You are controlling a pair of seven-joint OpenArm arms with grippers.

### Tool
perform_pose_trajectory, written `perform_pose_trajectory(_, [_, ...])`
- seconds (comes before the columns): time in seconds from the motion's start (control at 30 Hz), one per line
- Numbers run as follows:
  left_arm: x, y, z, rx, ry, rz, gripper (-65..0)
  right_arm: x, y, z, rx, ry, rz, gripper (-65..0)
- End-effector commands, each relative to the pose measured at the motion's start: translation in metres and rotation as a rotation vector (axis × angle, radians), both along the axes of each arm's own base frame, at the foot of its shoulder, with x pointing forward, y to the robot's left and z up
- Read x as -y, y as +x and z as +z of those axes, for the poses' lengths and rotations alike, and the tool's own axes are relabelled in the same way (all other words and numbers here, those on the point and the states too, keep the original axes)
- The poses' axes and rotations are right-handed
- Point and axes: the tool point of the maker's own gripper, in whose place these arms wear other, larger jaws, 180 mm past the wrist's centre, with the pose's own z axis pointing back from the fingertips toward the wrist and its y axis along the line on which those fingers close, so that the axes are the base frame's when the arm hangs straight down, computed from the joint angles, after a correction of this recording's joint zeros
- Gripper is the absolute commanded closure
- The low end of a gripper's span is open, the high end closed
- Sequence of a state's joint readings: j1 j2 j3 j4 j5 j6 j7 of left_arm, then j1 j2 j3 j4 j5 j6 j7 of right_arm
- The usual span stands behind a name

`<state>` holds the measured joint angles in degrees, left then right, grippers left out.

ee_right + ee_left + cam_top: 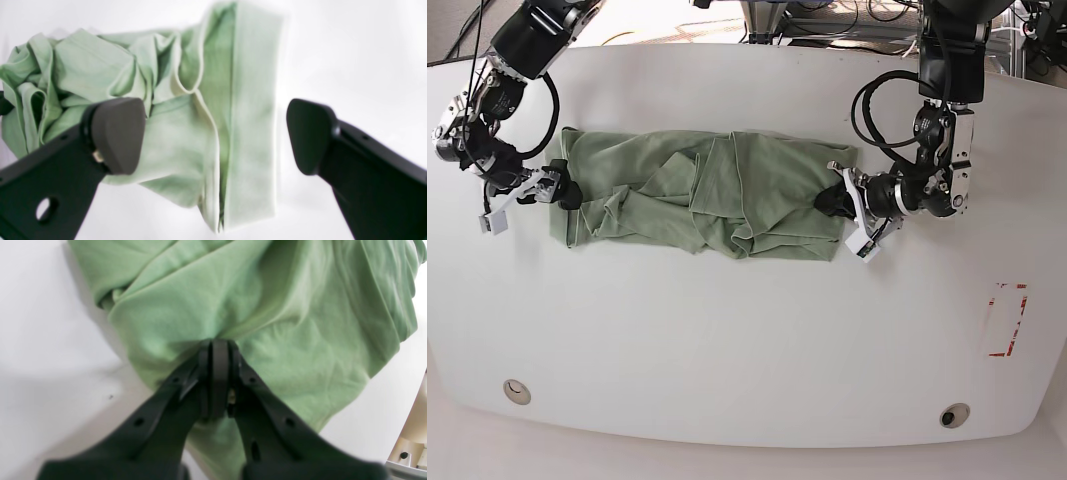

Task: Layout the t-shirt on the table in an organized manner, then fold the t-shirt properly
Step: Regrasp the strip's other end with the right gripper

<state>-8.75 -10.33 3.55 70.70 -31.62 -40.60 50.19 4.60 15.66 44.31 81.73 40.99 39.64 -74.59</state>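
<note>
The sage-green t-shirt (pixel 707 195) lies crumpled and stretched sideways across the far half of the white table (pixel 747 350). My left gripper (pixel 835 200) is at its right end in the base view. In the left wrist view that gripper (pixel 217 346) is shut on a pinch of the t-shirt (pixel 300 323). My right gripper (pixel 560 189) is at the shirt's left end. In the right wrist view it (pixel 215 136) stands wide open, its pads (pixel 116 133) apart, with a folded hem edge of the t-shirt (pixel 93 73) lying between and beyond them.
A red tape rectangle (pixel 1007 320) marks the table at the right. Two round cable holes (pixel 516 390) (pixel 954 414) sit near the front edge. Cables (pixel 867 110) hang beside the left arm.
</note>
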Motion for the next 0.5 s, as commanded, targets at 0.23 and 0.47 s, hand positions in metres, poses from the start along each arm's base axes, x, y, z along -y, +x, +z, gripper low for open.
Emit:
perform_pose_trajectory(0.23, [-0.015,-0.004,-0.01,-0.031,0.098,-0.017,0.0,0.007,-0.006,-0.009,0.016,0.039,-0.036,-65.0])
perform_pose_trajectory(0.47, [-0.015,-0.004,-0.01,-0.031,0.098,-0.017,0.0,0.0,-0.014,-0.018,-0.009,0.053,-0.032,-65.0])
